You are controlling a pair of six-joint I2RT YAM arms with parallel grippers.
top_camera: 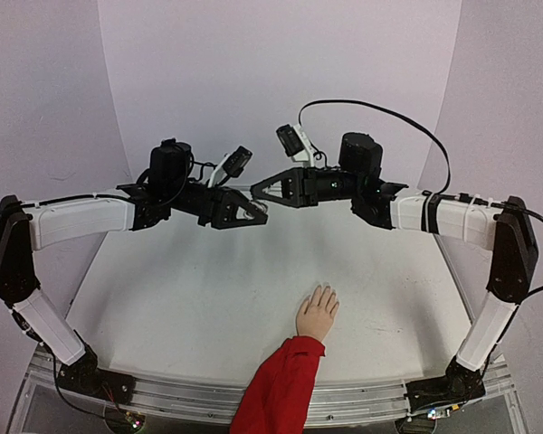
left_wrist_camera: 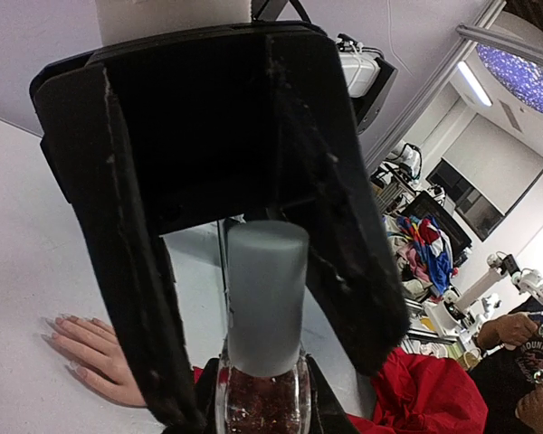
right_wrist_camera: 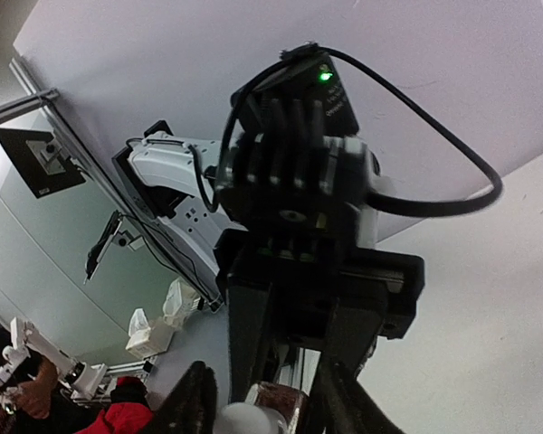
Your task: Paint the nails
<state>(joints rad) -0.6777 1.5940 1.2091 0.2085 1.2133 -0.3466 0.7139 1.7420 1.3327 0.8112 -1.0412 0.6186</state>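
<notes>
A small glass bottle of dark reddish polish with a grey-white cap is held in the air above the table's middle. My left gripper is shut on the bottle's body. My right gripper faces it, open, with its black fingers on either side of the cap and a gap showing. The cap also shows between the fingers in the right wrist view. The pale mannequin hand lies flat near the front edge, its nails pointing away, with a red sleeve. The hand also shows in the left wrist view.
The white table has a metal rail along its near edge. White walls stand at the back and sides. A black cable loops above the right arm.
</notes>
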